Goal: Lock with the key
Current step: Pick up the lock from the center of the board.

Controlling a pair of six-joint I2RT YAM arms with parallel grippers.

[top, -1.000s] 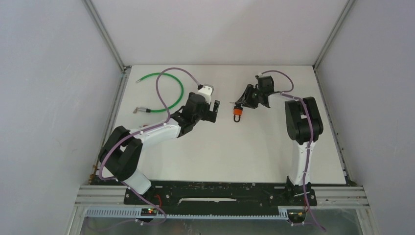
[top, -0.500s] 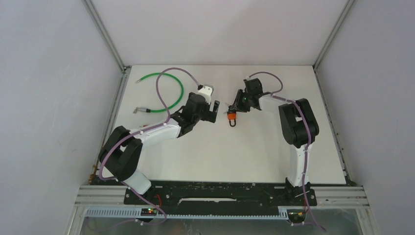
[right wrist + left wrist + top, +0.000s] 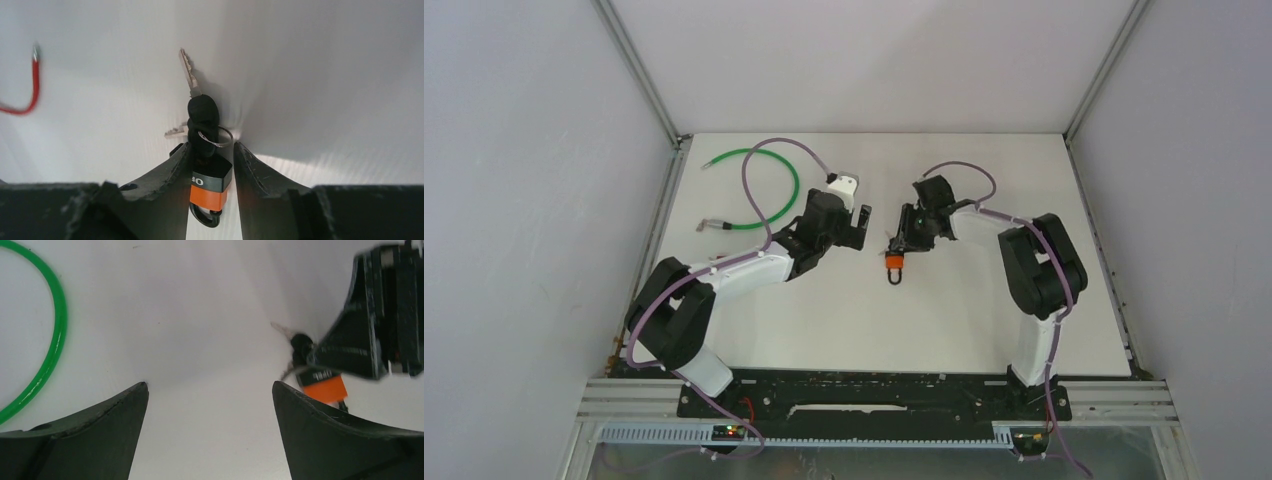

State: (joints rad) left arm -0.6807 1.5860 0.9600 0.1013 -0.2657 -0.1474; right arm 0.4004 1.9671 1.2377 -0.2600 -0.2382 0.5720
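A white tabletop (image 3: 844, 320) forms the floor of a booth closed in by pale grey wall panels (image 3: 524, 200) on the left, back and right. Aluminium struts (image 3: 639, 75) rise at the two far corners. A black mounting plate (image 3: 874, 390) edges the near side. The light is soft and even, with faint shadows.

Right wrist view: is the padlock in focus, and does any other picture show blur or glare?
Right wrist view: the padlock in the right end effector and its keys are sharp; a bright patch lies on the table beside them. Left wrist view: that end effector and the padlock look smeared, the green cable is crisp. Top external view: even light.
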